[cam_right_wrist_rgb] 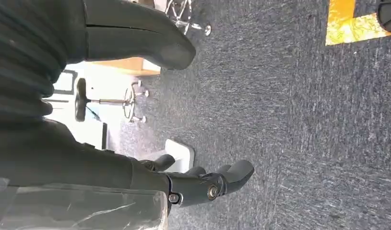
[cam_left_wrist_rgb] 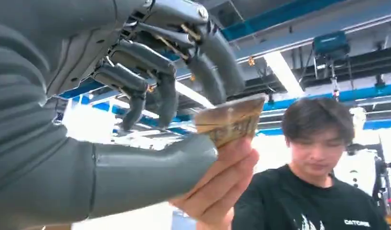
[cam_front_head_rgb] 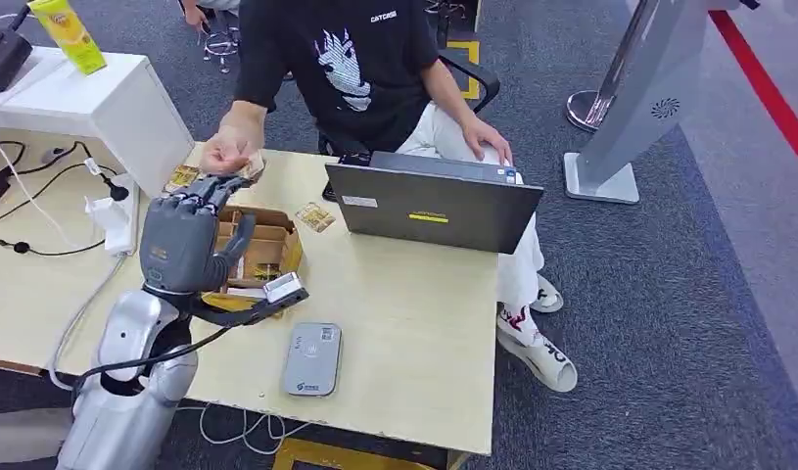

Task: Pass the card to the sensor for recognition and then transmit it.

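1. The left hand [cam_front_head_rgb: 184, 240] is raised over the left part of the table [cam_front_head_rgb: 414, 323], fingers reaching toward the far edge.
2. In the left wrist view, the left hand [cam_left_wrist_rgb: 150, 100] is open, with a card [cam_left_wrist_rgb: 230, 120] between its thumb and fingertips.
3. A person's hand [cam_left_wrist_rgb: 217, 187] grips the card, fingers touching the robot's thumb.
4. In the head view that person's hand [cam_front_head_rgb: 228, 152] meets the robot's fingertips at the table's far left edge; the card [cam_front_head_rgb: 252, 168] is only partly visible there.
5. Just beneath the left hand sits an open cardboard box [cam_front_head_rgb: 267, 250] with more cards inside.
6. A grey sensor [cam_front_head_rgb: 312, 358] lies flat on the table, near and to the right of the left hand, apart from it.
7. Two loose cards lie on the table: one [cam_front_head_rgb: 181, 178] far left, one [cam_front_head_rgb: 315, 216] between the box and a laptop [cam_front_head_rgb: 429, 208].
8. The person [cam_front_head_rgb: 355, 69] sits at the far side in a black T-shirt, the other hand on their thigh.
9. The right hand [cam_right_wrist_rgb: 203, 184] hangs over grey carpet [cam_right_wrist_rgb: 299, 124], fingers apart and lightly bent, holding nothing.
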